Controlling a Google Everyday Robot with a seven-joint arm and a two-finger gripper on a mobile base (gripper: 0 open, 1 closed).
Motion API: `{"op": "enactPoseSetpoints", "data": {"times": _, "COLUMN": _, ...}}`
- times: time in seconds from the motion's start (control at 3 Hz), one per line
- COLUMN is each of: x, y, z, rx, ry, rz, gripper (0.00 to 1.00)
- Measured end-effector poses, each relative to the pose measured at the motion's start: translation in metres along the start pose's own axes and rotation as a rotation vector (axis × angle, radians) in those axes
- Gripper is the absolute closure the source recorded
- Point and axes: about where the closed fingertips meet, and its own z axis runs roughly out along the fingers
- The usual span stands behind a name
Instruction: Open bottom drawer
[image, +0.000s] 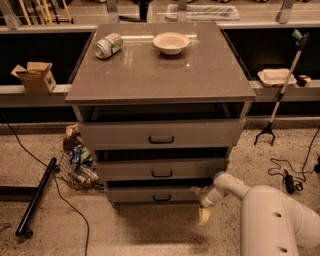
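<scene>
Reaching in low from the right, the gripper (200, 203) sits just off the floor, jaws spread wide with nothing between them: one pale tip up, one down. Upper tip is at the right end of the bottom drawer (135, 195); contact cannot be judged. Drawer's black loop handle (161, 198) lies left of the jaws, untouched. Dark gap shows above the drawer front. Middle drawer (160, 169) and top drawer (160, 134) are above-left. Far above on the counter (160, 75): bowl (171, 42), tipped can (108, 45).
</scene>
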Motion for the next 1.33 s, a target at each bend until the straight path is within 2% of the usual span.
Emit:
{"op": "enactPoseSetpoints", "data": {"times": 0.33, "x": -0.004, "y": 0.003, "z": -0.008, "rx": 0.010, "ry": -0.008, "rz": -0.021, "gripper": 0.00}}
{"op": "enactPoseSetpoints", "data": {"times": 0.67, "x": -0.014, "y": 0.001, "z": -0.035, "rx": 0.040, "ry": 0.018, "rz": -0.064, "gripper": 0.00}}
{"op": "enactPoseSetpoints", "data": {"times": 1.0, "x": -0.026, "y": -0.005, "z": -0.050, "rx": 0.046, "ry": 0.063, "rz": -0.112, "gripper": 0.00}}
{"op": "enactPoseSetpoints", "data": {"times": 1.33, "x": -0.023, "y": -0.018, "z": -0.044, "rx": 0.023, "ry": 0.108, "rz": -0.127, "gripper": 0.00}}
